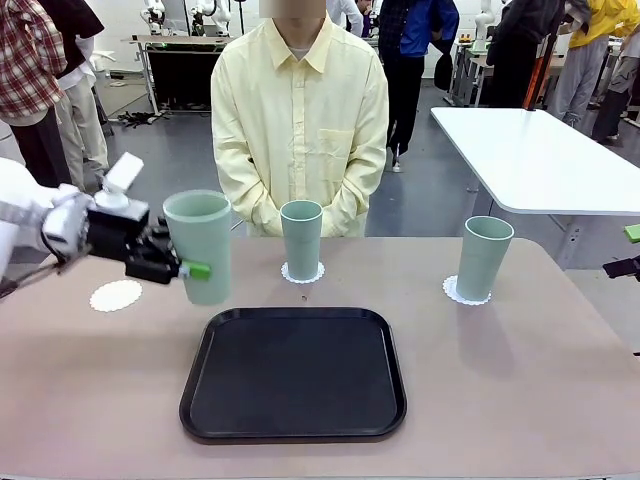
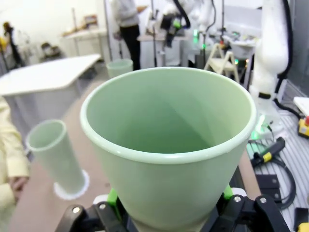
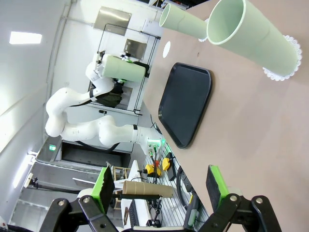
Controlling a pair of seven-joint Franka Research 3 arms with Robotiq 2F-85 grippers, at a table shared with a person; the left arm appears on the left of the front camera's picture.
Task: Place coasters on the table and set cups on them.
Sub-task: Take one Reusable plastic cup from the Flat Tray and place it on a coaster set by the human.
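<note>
- My left gripper (image 1: 190,268) is clamped on a mint-green cup (image 1: 200,245), upright and lifted clear of the table (image 1: 520,390), just right of the bare coaster (image 1: 116,295) near the table's left edge.
- Open tabletop lies around that scalloped white disc; the black tray (image 1: 293,372) sits nearer me, its rounded rim well apart from the coaster.
- The middle cup (image 1: 301,238) stands on its coaster (image 1: 302,272) in front of the person (image 1: 299,110); the right cup (image 1: 483,256) stands on its own coaster (image 1: 466,291), with free table between the two.
- In the left wrist view I look into the held cup's smooth matte bore, green pads (image 2: 113,197) pressing its tapered wall from both sides.
- In the right wrist view my right gripper (image 3: 159,186) has its jaws wide apart with nothing between them, off the table's edge; both standing cups, the tray and the far left arm show beyond it.
</note>
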